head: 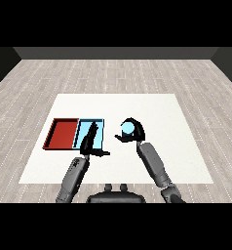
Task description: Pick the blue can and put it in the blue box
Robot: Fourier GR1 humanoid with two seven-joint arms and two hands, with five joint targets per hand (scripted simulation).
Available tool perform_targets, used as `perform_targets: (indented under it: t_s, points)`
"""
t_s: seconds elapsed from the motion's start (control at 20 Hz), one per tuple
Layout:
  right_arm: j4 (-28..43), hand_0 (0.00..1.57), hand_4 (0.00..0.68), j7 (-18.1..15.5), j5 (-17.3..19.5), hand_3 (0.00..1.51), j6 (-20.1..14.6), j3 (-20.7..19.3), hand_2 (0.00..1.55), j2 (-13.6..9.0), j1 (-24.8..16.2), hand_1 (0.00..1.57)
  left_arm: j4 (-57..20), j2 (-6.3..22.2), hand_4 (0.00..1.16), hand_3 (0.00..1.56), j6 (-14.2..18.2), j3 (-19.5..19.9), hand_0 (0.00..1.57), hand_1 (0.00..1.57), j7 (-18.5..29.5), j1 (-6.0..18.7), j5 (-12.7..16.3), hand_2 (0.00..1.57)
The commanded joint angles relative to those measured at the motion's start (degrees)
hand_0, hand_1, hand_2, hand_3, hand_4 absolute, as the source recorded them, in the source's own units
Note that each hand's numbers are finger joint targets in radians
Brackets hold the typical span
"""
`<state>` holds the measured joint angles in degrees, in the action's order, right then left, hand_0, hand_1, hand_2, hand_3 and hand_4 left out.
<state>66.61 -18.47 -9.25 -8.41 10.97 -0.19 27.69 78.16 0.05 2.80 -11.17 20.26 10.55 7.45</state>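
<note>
Nearest the camera, the two grey forearms come up from the lower corners over the white worktop [186,146]. Left hand [88,142] hangs over the near edge of the light blue tray [101,128], fingers straight and pointing up across its floor, thumb out to the side, holding nothing. Right hand [135,133] is curled round the blue can [127,128], which seems lifted off the worktop, though contact underneath can't be confirmed from this angle. The can sits right of the blue tray, apart from it, nothing between them. Red tray [62,134] lies touching the blue one on its far left side. Judgement: can is picked, transfer and release are left. Main risk is the left hand, since it covers part of the blue tray right where the can needs to go; if the right hand carries over without the left clearing, the two hands may collide or the can may land on the fingers and tip. Second risk: the can is seen top-on and the fingers wrap only part of it, so it could slip or rotate during the sideways move. Third: releasing low over the tray's right rim could catch the can on the wall and leave it leaning. Overshoot into the red tray is unlikely but possible.
</note>
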Motion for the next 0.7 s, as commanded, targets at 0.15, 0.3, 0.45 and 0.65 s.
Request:
perform_targets:
  t_s: [0.15,0.3,0.45,0.65]
  points:
    - [4.0,1.42,0.661,2.3,-0.2,1.41,-4.5,5.6,1.44,0.2,-0.6,1.42,-8.1,0.0,0.00,0.00,4.2,-4.0,0.00,0.00,3.8,3.5,0.0,0.00]
    - [2.8,1.41,0.660,0.8,-0.9,1.41,-2.6,3.8,1.45,0.2,0.5,1.41,-5.3,0.0,0.00,0.00,9.2,-9.8,0.00,0.00,1.2,2.2,1.8,0.00]
    - [-0.8,1.41,0.663,-0.9,-0.7,1.42,-1.3,3.6,1.45,0.2,1.3,1.41,-10.6,0.0,0.00,0.00,7.4,-7.9,0.00,0.00,1.5,6.7,4.2,0.00]
    - [3.0,1.40,0.668,2.3,-0.6,1.40,-2.1,3.0,1.44,0.2,2.1,1.40,-8.8,0.0,0.00,0.00,11.3,-13.5,0.00,0.00,0.7,5.0,6.2,0.00]
